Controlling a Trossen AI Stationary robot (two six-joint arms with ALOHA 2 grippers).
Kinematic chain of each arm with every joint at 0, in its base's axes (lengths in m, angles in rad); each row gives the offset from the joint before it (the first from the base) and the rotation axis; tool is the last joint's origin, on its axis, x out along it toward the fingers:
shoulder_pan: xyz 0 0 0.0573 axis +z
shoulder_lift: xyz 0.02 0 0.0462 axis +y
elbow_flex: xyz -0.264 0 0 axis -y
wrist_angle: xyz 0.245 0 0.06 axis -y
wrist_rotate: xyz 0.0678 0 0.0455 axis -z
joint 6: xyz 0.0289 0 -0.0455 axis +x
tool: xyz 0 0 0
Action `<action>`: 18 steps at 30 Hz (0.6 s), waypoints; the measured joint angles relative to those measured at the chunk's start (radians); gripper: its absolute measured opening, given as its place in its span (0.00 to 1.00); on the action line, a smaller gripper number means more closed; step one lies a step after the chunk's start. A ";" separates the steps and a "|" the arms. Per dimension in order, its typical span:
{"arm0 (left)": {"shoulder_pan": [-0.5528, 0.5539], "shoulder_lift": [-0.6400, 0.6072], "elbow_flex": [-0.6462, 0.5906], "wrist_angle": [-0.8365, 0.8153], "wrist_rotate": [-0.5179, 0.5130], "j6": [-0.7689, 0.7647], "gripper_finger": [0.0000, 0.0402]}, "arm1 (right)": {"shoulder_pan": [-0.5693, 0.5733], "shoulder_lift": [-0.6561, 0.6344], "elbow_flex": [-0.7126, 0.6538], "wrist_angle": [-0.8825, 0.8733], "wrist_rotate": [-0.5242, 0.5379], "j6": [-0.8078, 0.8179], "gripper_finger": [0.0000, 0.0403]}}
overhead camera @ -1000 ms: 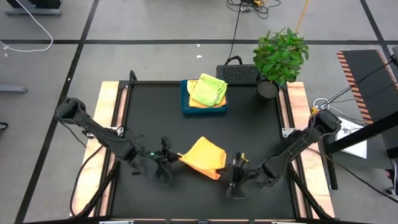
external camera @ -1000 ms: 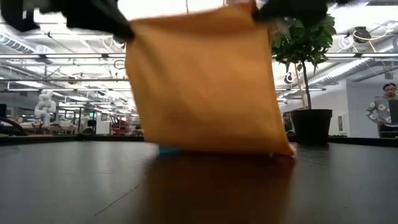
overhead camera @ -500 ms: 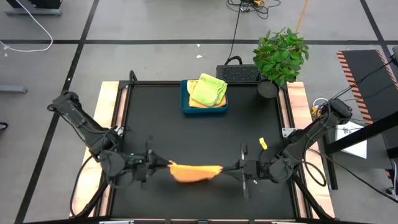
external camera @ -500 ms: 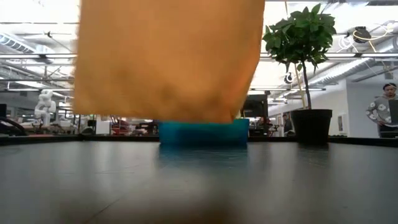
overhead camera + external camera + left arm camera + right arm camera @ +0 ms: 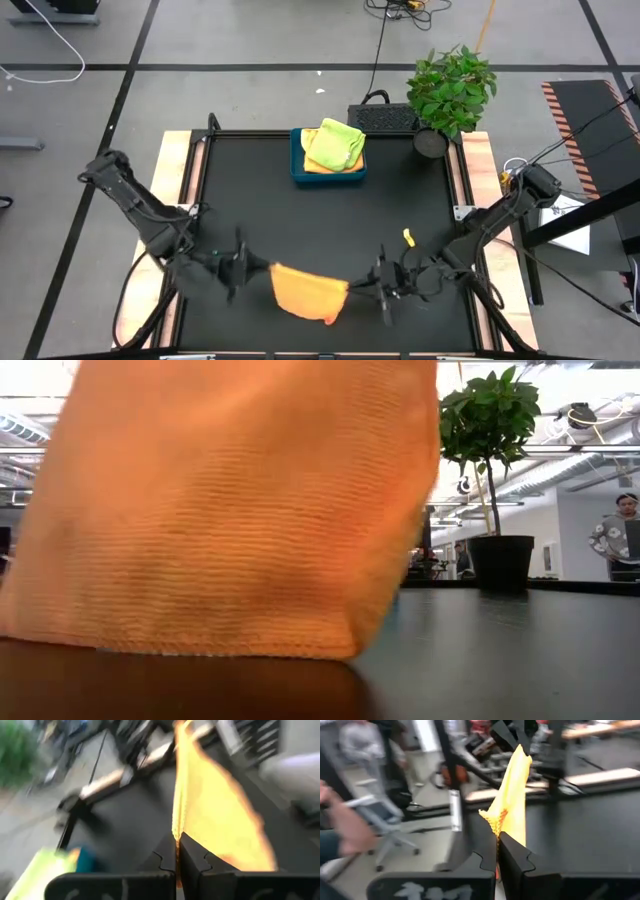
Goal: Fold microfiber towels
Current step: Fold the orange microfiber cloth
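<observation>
Left gripper (image 5: 254, 270) and right gripper (image 5: 362, 288) each clench the orange towel (image 5: 305, 292), blocking the low view of the blue tray (image 5: 327, 173).

Black table (image 5: 300, 220): blue tray (image 5: 297, 172) with green towel (image 5: 335, 143) at back edge, orange towel (image 5: 305, 292) touching down near front, potted plant (image 5: 450, 92) at back-right corner.

A towel (image 5: 303, 293) hangs between the left gripper (image 5: 252, 270) and right gripper (image 5: 368, 287), tray (image 5: 297, 172) behind.
</observation>
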 joint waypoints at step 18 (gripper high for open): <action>0.565 -0.001 -0.238 -0.045 0.144 0.029 0.01 | -0.361 0.002 -0.137 -0.284 0.100 0.096 0.00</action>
